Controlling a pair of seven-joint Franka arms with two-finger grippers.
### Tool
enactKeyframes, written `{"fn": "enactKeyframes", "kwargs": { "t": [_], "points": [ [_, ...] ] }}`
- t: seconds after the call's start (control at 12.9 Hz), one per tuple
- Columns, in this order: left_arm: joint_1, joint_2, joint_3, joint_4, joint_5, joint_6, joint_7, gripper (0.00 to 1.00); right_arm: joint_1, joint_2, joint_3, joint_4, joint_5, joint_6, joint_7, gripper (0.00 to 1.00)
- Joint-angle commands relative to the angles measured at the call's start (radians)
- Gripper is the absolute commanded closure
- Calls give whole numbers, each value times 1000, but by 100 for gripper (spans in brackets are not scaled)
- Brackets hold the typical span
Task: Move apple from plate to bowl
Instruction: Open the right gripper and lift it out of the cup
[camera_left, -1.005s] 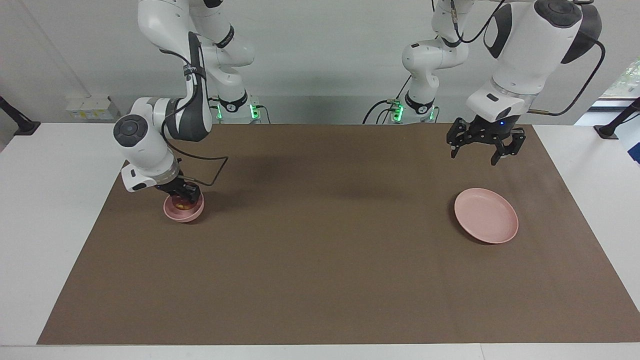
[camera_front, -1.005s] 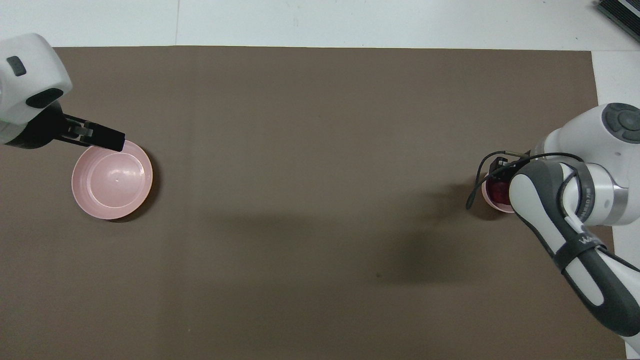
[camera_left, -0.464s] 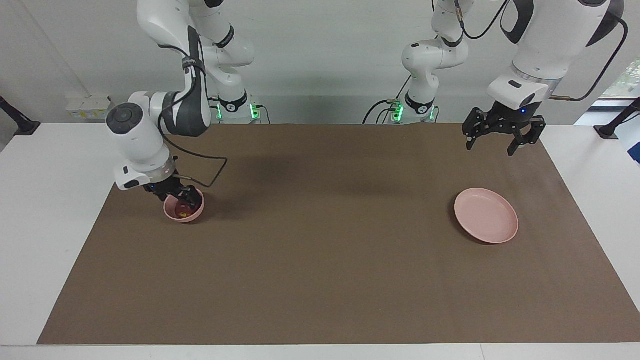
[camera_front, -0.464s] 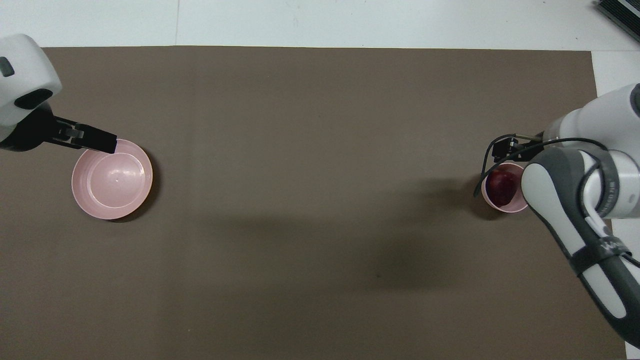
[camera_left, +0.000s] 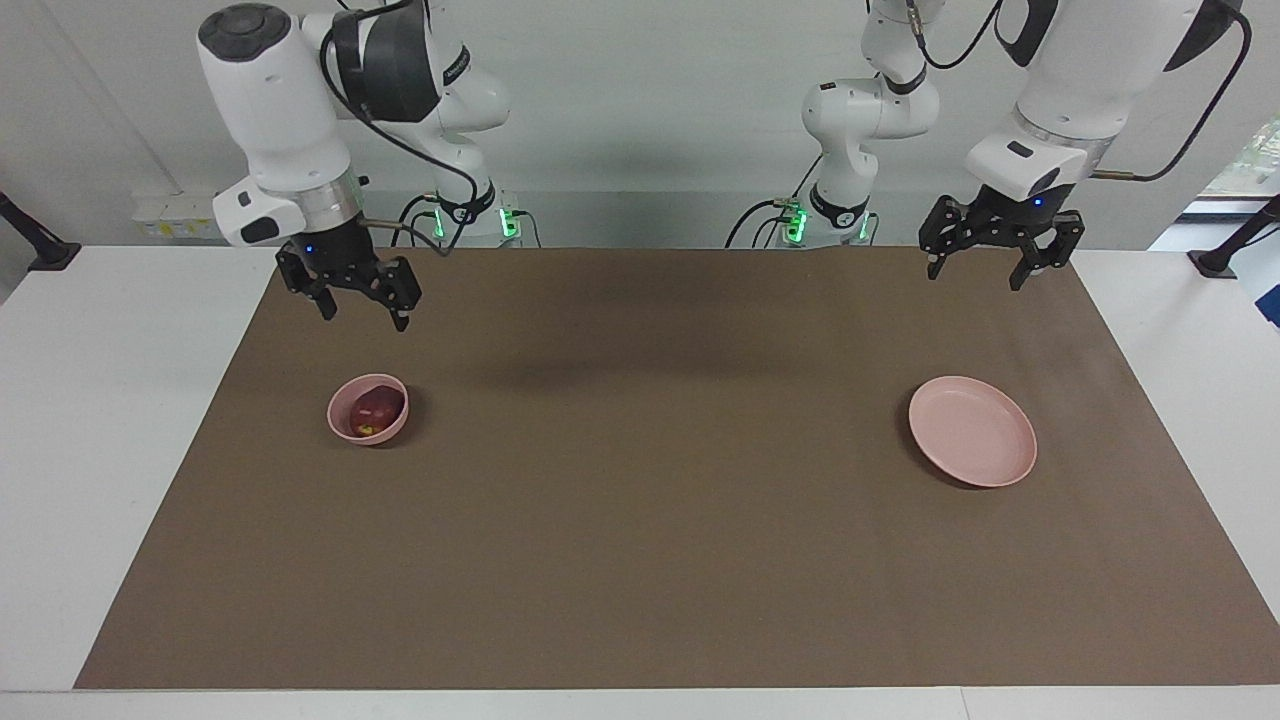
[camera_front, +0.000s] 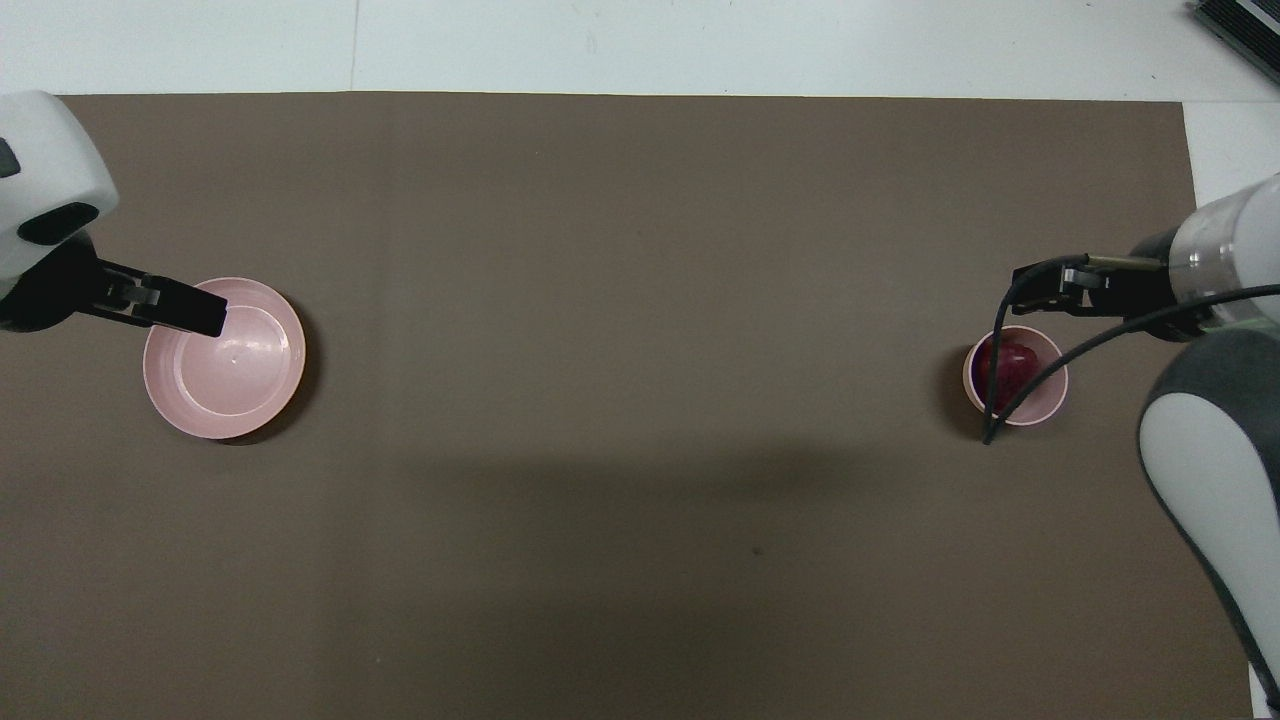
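The roundish dark red apple (camera_left: 375, 408), yellow patch at 6 o'clock in the facing view, sits in the small deep bowl (camera_left: 345, 429). The flat pink plate (camera_left: 972, 431) lies bare. The right gripper (camera_left: 362, 306) and left gripper (camera_left: 978, 270) hang raised, fingers spread.

No text, label, brand, number or sign can be read anywhere in either view.

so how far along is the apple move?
Looks done: the apple sits in the bowl and the plate is bare. Nothing in hand: the right gripper hangs over the mat with jaws open and empty, and the left gripper waits open. Nothing visibly left.
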Motion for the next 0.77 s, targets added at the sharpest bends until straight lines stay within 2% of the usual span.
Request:
{"fn": "enactKeyframes", "kwargs": {
  "t": [0.0, 0.08, 0.23, 0.39, 0.7],
  "points": [
    [-29, -34, 37, -31, -15, -15, -25, 0, -14, -13, -5, 153, -2, -193, -70, 0],
    [-14, -34, 35, -34, -29, -17, -22, 0, -17, -13, -12, 210, 1, -264, -96, 0],
    [-5, -42, 37, -37, -31, -12, -11, 0, -17, -39, -7, 229, 1, -355, -99, 0],
    [-6, -39, 39, -32, -32, -4, -14, 0, -34, -103, -25, 133, 29, -334, -107, 0],
    [-6, -42, 40, -32, -32, -32, -16, 0, -42, -104, -30, 131, 33, -314, -134, 0]
  ]
}}
